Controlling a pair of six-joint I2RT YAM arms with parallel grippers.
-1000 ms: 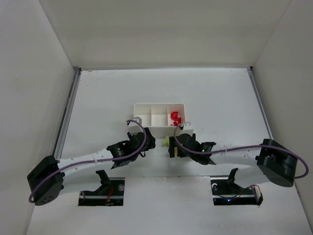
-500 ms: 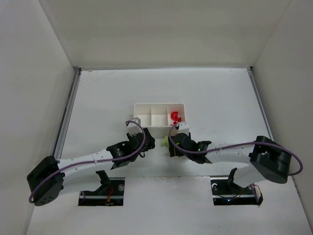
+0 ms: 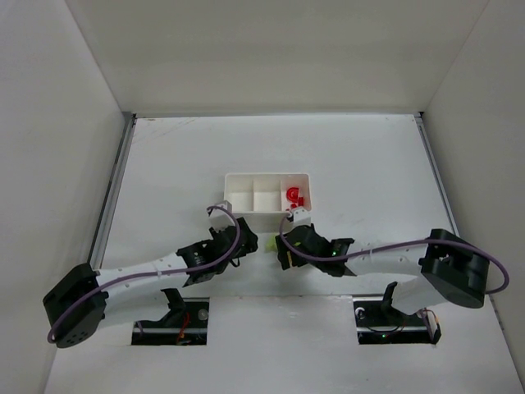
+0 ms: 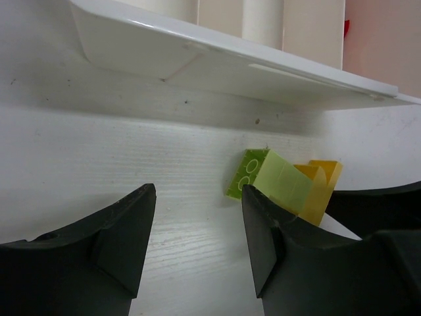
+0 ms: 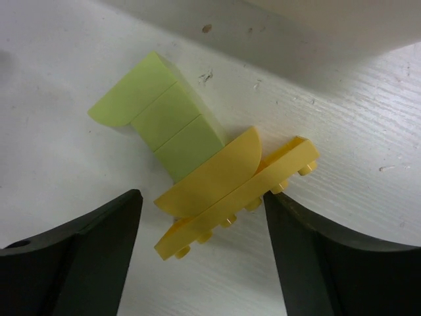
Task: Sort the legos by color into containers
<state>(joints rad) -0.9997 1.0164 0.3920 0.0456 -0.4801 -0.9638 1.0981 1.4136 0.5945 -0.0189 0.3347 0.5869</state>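
A light green brick (image 5: 158, 112) is stuck to two yellow pieces (image 5: 230, 184); the clump lies on the table just in front of the white three-compartment tray (image 3: 246, 190). My right gripper (image 5: 202, 197) is open, its fingers either side of the yellow pieces' near end. My left gripper (image 4: 197, 197) is open and empty, with the green brick (image 4: 266, 181) and the yellow pieces (image 4: 319, 187) just past its right finger. From above, both grippers, left (image 3: 250, 240) and right (image 3: 283, 246), meet at the clump (image 3: 276, 239). Red legos (image 3: 293, 195) lie in the tray's right compartment.
The tray's near wall (image 4: 230, 62) stands close behind the clump. The tray's left and middle compartments look bare. White walls enclose the table on three sides. Both arm bases sit at the near edge.
My right gripper has moved a little left onto the clump. My left gripper has shifted slightly nearer and toward it. The clump is now mostly covered from above.
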